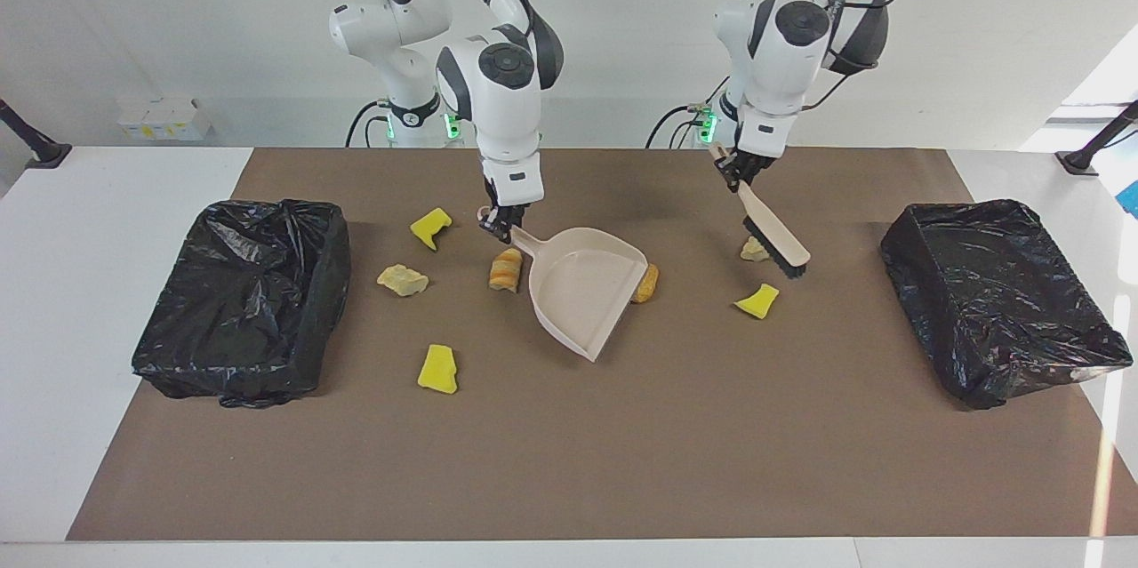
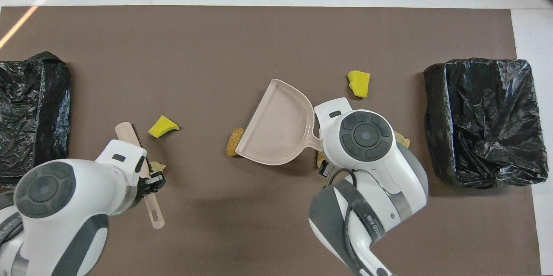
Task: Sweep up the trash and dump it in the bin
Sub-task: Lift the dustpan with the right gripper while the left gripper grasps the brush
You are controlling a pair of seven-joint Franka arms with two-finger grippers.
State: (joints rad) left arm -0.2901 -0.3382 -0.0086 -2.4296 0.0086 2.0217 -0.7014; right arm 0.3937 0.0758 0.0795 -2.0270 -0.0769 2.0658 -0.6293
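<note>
Beige plastic dustpan [image 2: 276, 127] held over brown mat [image 2: 259, 38], above tan bread-like roll [image 2: 233, 143]; yellow sponge chunk [image 2: 359, 83] nearby; beige-handled brush [image 2: 142, 168] over pale lump

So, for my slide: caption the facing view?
Right gripper holds beige plastic dustpan; left gripper angles beige-handled brush beside pale stone-like lump.

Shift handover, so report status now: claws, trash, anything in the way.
Right claw shut on dustpan handle; left claw shut on brush handle. Trash on mat, none in pan; bread roll below pan's edge. Nothing in the way.
</note>
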